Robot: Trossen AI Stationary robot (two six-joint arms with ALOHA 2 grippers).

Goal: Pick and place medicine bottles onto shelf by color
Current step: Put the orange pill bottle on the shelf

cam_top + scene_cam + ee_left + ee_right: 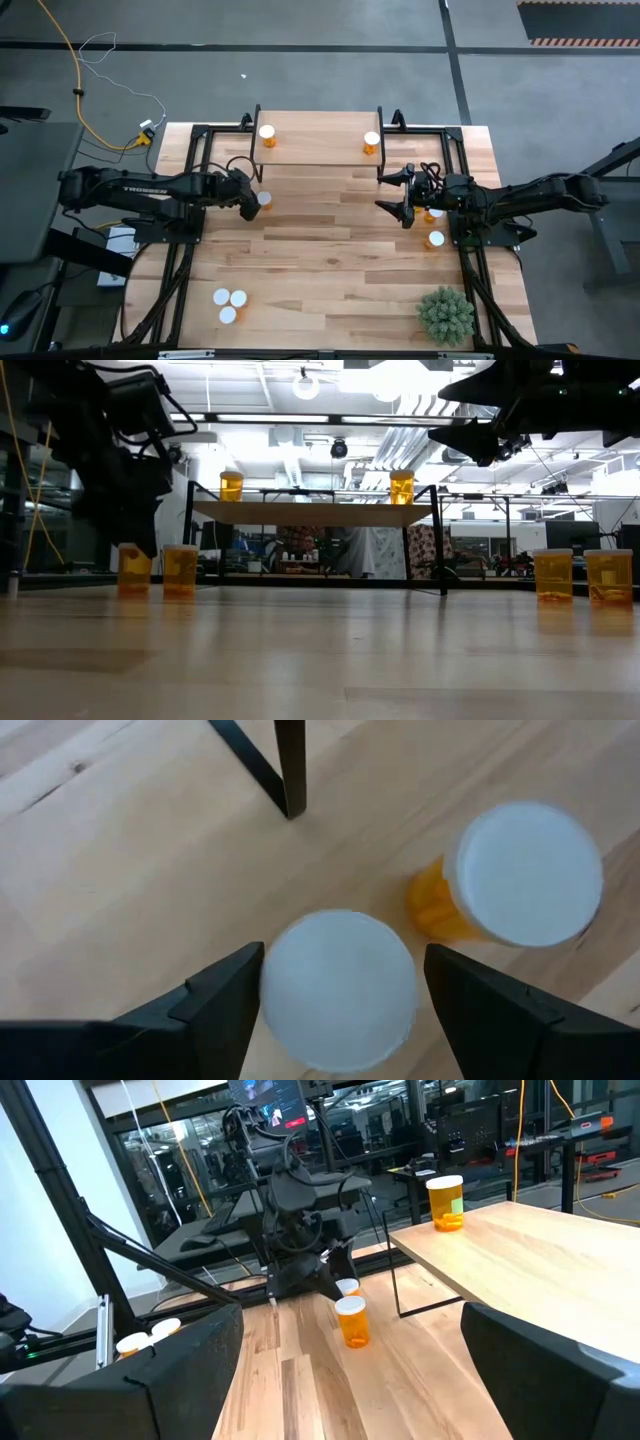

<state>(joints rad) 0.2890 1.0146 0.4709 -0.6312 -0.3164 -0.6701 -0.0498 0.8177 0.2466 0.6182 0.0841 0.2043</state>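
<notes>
Left wrist view: left gripper [335, 1010] fingers spread wide straddling a white-capped medicine bottle [338, 988] upright on the counter [120, 870], second bottle [520, 875] just outside one finger; light, rigid, likely slick plastic, best squeezed below the cap; right gripper [404, 197] open, empty.

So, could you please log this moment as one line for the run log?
left gripper: open, straddling a bottle | right gripper: open, empty, beside shelf | shelf: two bottles
</notes>
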